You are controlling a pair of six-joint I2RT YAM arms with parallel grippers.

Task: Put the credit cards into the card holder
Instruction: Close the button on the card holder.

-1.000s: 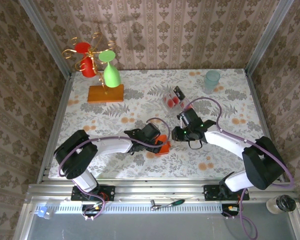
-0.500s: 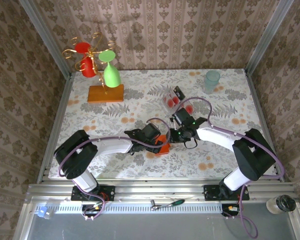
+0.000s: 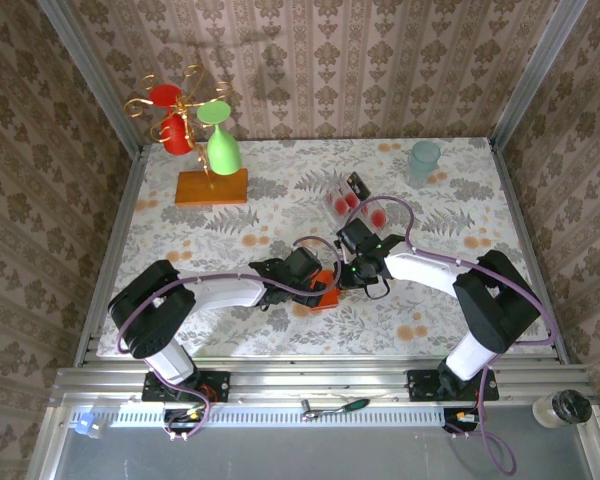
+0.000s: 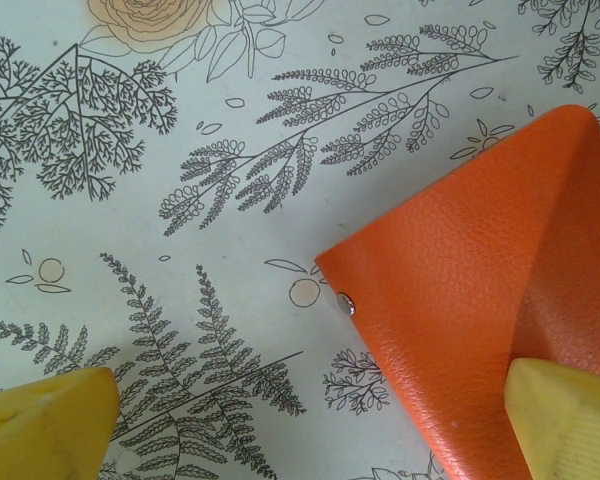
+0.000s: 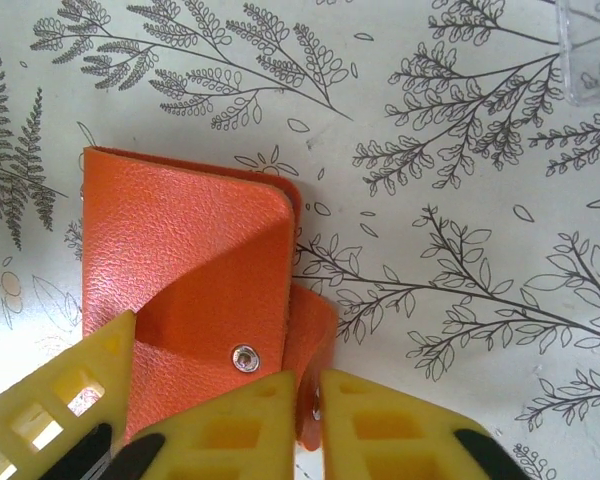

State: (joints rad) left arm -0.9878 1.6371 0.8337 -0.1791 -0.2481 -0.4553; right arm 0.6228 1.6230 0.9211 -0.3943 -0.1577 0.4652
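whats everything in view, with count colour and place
card holder: one, orange, table centre
credit cards: several, pale with red marks, one black, in clear box behind centre
cup: one, pale teal, far right
stand: one, gold wire on orange block, far left
glasses: apparently two, red and green, on stand
tool: one, green handle, near ledge
jar: one, dark lid, ledge right end
table: one, floral cloth
left gripper: one, yellow, open at card holder
right gripper: one, yellow, shut on card holder edge

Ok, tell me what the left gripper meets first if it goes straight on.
Likely the wallet: one finger of the left gripper is over it, the other over bare table; depth unclear.
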